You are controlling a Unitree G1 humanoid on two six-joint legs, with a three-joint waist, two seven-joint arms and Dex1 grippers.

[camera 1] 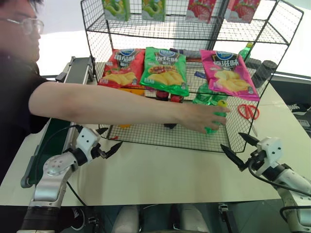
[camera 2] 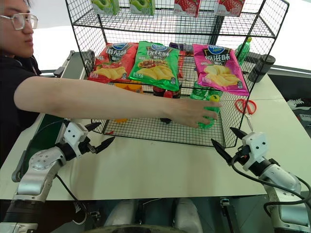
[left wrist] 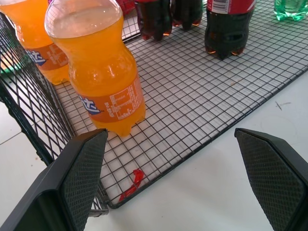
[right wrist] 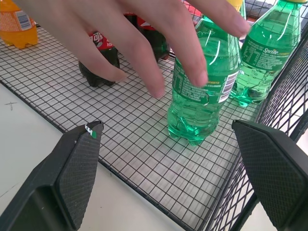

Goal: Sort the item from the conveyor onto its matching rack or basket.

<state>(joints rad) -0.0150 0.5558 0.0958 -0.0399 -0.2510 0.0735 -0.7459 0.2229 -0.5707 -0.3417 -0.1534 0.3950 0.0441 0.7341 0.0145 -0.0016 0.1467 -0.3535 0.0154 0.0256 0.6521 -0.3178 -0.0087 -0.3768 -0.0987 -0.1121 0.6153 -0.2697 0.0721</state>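
Note:
The item, a clear-green soda bottle [right wrist: 199,91] with a yellow cap, stands upright in the right part of the black wire basket [camera 1: 160,139], the rack's bottom tier. A person's hand [camera 1: 199,118] rests on the bottle, the arm reaching across from the left. My right gripper [camera 1: 231,140] hovers open over the table just in front of the basket's right corner, empty. My left gripper [camera 1: 111,138] is open and empty at the basket's front left corner. The conveyor [camera 1: 52,141], a dark-green belt, runs along the table's left edge.
Orange drink bottles [left wrist: 103,72] stand in the basket's left end, dark cola bottles [left wrist: 226,24] in the middle, another green bottle [right wrist: 267,48] behind the item. Snack bags [camera 1: 165,70] lean on the shelf above. Red scissors [camera 1: 248,111] and a dark cup [camera 1: 265,73] lie right of the rack.

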